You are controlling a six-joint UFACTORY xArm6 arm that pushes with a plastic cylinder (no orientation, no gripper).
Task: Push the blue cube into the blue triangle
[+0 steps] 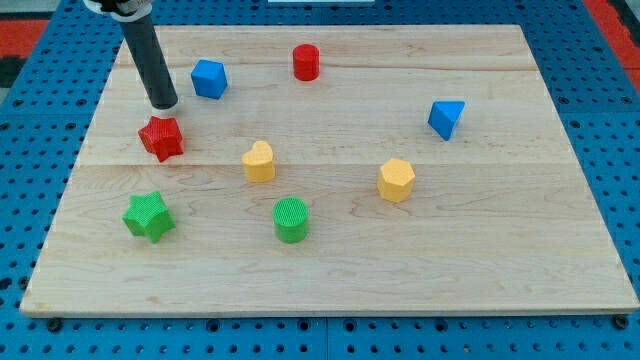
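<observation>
Pretty clearly a robotics lab bench, not anybody's home or kitchen. The pale wooden tabletop [330,255] sits on a blue perforated base [610,120] with a regular grid of holes, the kind of mounting plate you bolt test rigs onto, and it shows on all sides of the frame. At the upper right corner there's a bit of red surface [612,14] past the blue. The little 3D-printed-looking blocks scattered about, like the green star [148,216] at lower left and the yellow hexagon [396,180] right of centre, look like experiment props. A dark rod comes in at upper left, my tip [163,104] down on the wood.
</observation>
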